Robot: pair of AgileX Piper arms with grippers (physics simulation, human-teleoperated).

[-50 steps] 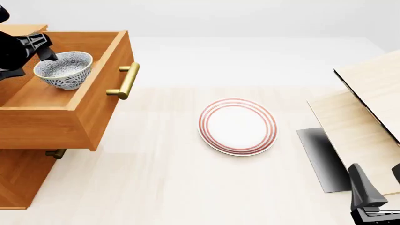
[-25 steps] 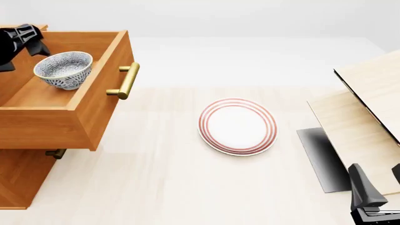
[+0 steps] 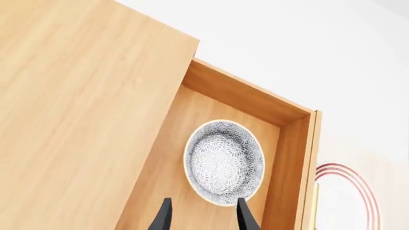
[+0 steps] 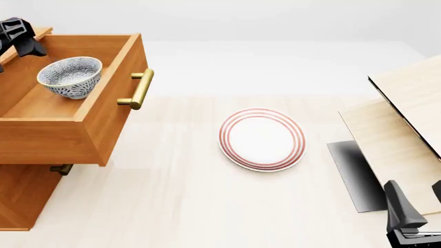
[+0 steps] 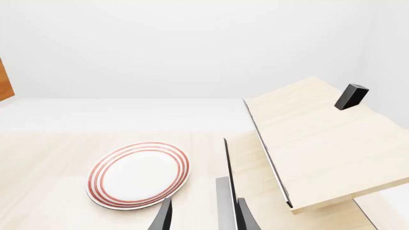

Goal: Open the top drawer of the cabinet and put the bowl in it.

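The left gripper (image 4: 17, 36) has let go and pulled up and back from the bowl (image 4: 69, 76), which now sits on its own inside the pulled-out top drawer (image 4: 103, 111) of the cabinet (image 4: 20, 199); by my read the placing is done. Its fingers (image 3: 164, 218) stand parted, holding nothing, the bowl just beyond their tips. The left wrist view looks down into the bowl, showing it clear of the drawer walls. The right gripper (image 5: 201, 218), apart and empty, idles with the red-ringed plate (image 5: 138, 173) ahead on the surface (image 4: 206, 206).
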